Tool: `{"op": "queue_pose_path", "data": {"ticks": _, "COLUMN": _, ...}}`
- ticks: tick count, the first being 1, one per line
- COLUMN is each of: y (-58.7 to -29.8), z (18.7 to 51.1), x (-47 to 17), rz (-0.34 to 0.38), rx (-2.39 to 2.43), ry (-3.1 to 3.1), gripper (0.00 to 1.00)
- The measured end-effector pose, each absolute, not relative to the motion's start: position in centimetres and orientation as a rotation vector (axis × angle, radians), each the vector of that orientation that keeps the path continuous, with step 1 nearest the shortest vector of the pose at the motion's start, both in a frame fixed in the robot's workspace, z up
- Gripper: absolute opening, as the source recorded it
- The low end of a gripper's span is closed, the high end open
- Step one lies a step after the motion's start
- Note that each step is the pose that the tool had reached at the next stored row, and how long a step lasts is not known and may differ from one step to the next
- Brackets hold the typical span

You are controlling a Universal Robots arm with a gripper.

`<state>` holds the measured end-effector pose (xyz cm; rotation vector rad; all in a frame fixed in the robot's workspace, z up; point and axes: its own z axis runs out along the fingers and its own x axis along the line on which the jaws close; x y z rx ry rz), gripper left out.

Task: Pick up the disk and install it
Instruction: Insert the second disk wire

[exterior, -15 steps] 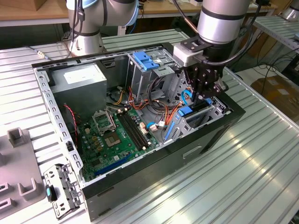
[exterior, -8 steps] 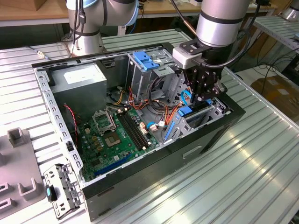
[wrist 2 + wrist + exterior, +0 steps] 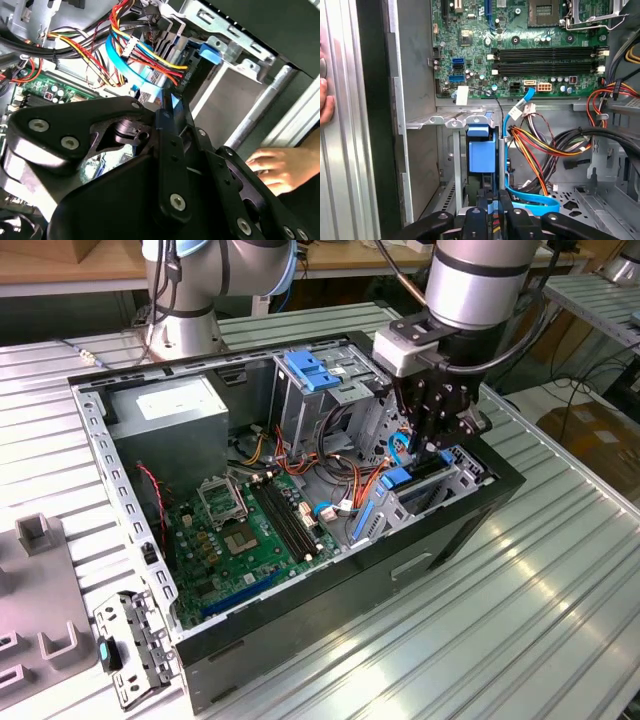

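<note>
Open computer case (image 3: 470, 515): lying on its side on the ribbed metal worktop (image 3: 560, 610), interior facing up.

End effector (image 3: 437, 432): reaching down into the case at the exterior view's right, over the drive bay. Its black fingers (image 3: 492, 212) are showing in the first wrist view drawn close together at the blue edge of the disk; whether they are actually clamping it cannot be told.

The disk (image 3: 481, 155): sitting edge-on in the grey metal drive bay (image 3: 451, 121), blue carrier end facing the camera in the first wrist view. In the exterior view its blue rail (image 3: 397, 478) is lying just below the end effector, inside the bay at the case's front corner.

Light-blue data cable (image 3: 532, 200): looping just beside the disk, alongside a red, yellow and orange wire bundle (image 3: 532, 145).

Green motherboard (image 3: 250, 540): occupying the case floor, with black memory slots (image 3: 285, 520).

Blue latch bracket (image 3: 312, 370): topping a grey cage at the far side of the case.

Grey power supply box (image 3: 170, 415): standing at the exterior view's left of the cage.

A person's hand (image 3: 277, 167): resting outside the case in the second wrist view.
</note>
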<state>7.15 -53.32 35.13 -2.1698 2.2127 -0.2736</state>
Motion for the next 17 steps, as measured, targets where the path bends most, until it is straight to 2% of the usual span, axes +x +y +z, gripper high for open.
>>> {"op": "queue_pose_path", "data": {"ticks": 6, "y": -53.31, "z": 35.85, "x": 7.15, "rz": -0.274, "rx": -2.17, "ry": 2.213, "gripper": 0.24}}
{"op": "queue_pose_path", "data": {"ticks": 8, "y": -53.31, "z": 35.86, "x": 7.15, "rz": -0.274, "rx": -2.17, "ry": 2.213, "gripper": 0.11}}
{"op": "queue_pose_path", "data": {"ticks": 17, "y": -53.31, "z": 35.91, "x": 7.15, "rz": -0.274, "rx": -2.17, "ry": 2.213, "gripper": 0.11}}
